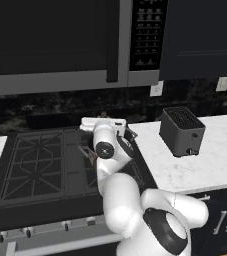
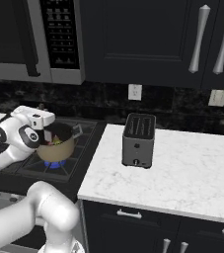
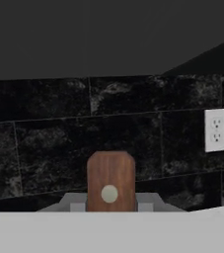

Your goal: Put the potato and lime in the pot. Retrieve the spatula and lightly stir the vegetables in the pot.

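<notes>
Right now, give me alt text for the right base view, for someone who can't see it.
A white robot arm reaches its gripper into a tan pot on a lit stove burner. To the right, a dark toaster stands on a white marble counter, under dark cabinets.

Dark cabinets [image 2: 148, 39], black marble backsplash [image 3: 49, 133], white marble counter [image 2: 192, 173], toaster [image 2: 138, 140]

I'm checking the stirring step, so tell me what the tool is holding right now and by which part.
The tool is shut on the spatula, gripping its brown wooden handle near the end; the metal head isn't visible.
</notes>
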Controlling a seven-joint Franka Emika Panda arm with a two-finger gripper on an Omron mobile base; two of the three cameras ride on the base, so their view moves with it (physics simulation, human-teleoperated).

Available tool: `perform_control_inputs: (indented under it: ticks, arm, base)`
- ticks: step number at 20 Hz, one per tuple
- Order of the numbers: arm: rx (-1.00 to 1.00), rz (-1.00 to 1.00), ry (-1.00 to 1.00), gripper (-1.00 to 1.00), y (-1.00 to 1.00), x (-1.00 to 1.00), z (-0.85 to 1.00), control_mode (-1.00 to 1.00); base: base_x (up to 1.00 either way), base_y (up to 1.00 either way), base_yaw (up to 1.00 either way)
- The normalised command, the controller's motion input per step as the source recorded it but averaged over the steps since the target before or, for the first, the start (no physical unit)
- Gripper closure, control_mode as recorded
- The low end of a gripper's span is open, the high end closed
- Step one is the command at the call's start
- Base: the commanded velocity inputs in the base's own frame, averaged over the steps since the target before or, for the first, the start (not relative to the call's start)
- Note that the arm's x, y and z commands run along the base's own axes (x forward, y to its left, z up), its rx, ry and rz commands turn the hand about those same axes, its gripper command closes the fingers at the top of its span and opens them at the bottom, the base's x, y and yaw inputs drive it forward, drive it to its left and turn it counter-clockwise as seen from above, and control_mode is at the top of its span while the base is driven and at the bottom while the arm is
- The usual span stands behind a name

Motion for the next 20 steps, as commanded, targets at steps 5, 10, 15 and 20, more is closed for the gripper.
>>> perform_control_inputs:
  ticks: [5,10,15,20]
  arm:
    - [-0.14,0.00,-0.06,1.00,0.23,-0.05,-0.03,-1.00]
    - [-0.28,-0.02,-0.12,1.00,0.00,0.12,-0.14,-1.00]
    - [-0.12,0.00,-0.01,1.00,0.00,0.26,-0.44,-1.00]
    - [0.02,0.04,0.03,1.00,0.05,0.01,-0.29,-1.00]
  base:
    - [0.00,0.00,0.00]
    - [0.00,0.00,0.00]
    - [0.00,0.00,0.00]
    - [0.00,0.00,0.00]
